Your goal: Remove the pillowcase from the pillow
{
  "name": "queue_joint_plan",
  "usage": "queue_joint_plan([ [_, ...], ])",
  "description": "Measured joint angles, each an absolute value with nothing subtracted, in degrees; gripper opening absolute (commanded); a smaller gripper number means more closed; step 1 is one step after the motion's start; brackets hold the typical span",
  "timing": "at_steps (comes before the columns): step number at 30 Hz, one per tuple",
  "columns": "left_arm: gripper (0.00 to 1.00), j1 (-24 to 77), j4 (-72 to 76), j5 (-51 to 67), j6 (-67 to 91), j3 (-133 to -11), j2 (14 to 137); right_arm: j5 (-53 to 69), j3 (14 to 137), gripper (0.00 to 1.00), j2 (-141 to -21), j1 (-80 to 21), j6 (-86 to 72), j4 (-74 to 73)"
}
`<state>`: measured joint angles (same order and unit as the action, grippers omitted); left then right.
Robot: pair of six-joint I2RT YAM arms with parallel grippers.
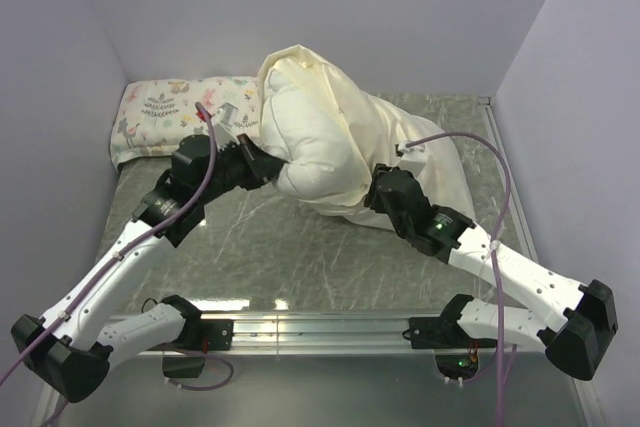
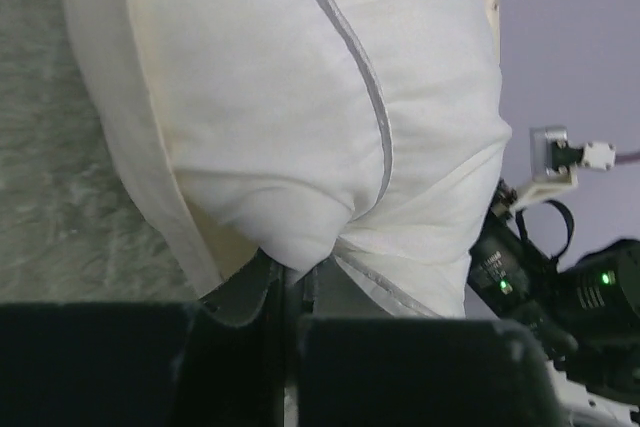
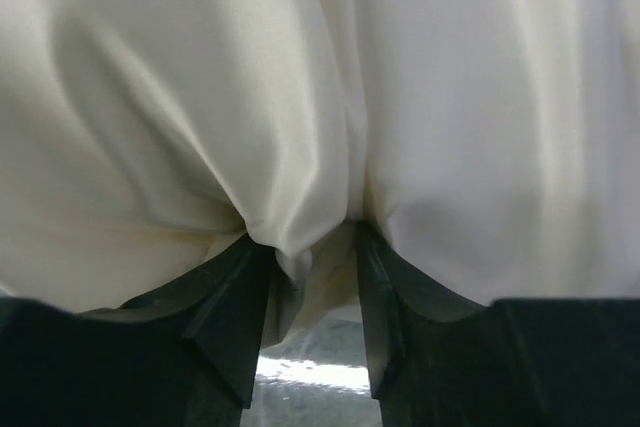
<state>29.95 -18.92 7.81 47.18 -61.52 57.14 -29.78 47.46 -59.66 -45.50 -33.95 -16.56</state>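
The pillowcase (image 1: 400, 137) sits in the middle of the table (image 1: 300, 257), a bit to the far side. It is bunched up high and wraps the far and right part of the pillow (image 1: 305, 147). The white pillow pokes out of the case on the near left side.

The left gripper (image 1: 262, 165) is closed on that bare white end, and its jaws pinch the pillow just beside the grey seam (image 2: 375, 117). The right gripper (image 1: 380, 187) is opening around a fold of the cream pillowcase at its near right side. Its wrist view shows only thin cloth between the jaws.

So the step looks like pulling the two apart. I think the left arm should hold the pillow in place or pull it to the left. The right arm should draw the case away to the right and far side, slowly and in a straight line.

The right pinch should hold only the thin cloth. If it grabs some pillow too, the case will not slide. The cloth is limp and may slip, so a gentle pull is best. The printed pillow (image 1: 170, 112) lies at the far left, close behind the left arm, and a bump may push it
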Motion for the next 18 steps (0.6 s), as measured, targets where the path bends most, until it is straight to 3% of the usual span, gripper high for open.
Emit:
queue_joint_plan([
  [5,0.01,35.94,-14.35,11.84,47.72,-55.44,57.12,-35.75,51.70,0.57,-65.41,-43.59,-29.85,-22.50],
  [8,0.00,37.60,-14.41,11.81,47.83,-52.77,56.82,-34.54,53.06,0.66,-67.20,-42.65,-28.12,-24.03],
  [12,0.01,37.76,-14.04,11.81,48.58,-50.11,55.70,-29.89,52.90,0.75,-62.85,-43.13,-27.07,-24.97],
  [18,0.00,38.76,-10.92,11.84,49.84,-48.34,54.70,-25.50,51.51,0.79,-52.49,-50.11,-28.58,-25.28],
])
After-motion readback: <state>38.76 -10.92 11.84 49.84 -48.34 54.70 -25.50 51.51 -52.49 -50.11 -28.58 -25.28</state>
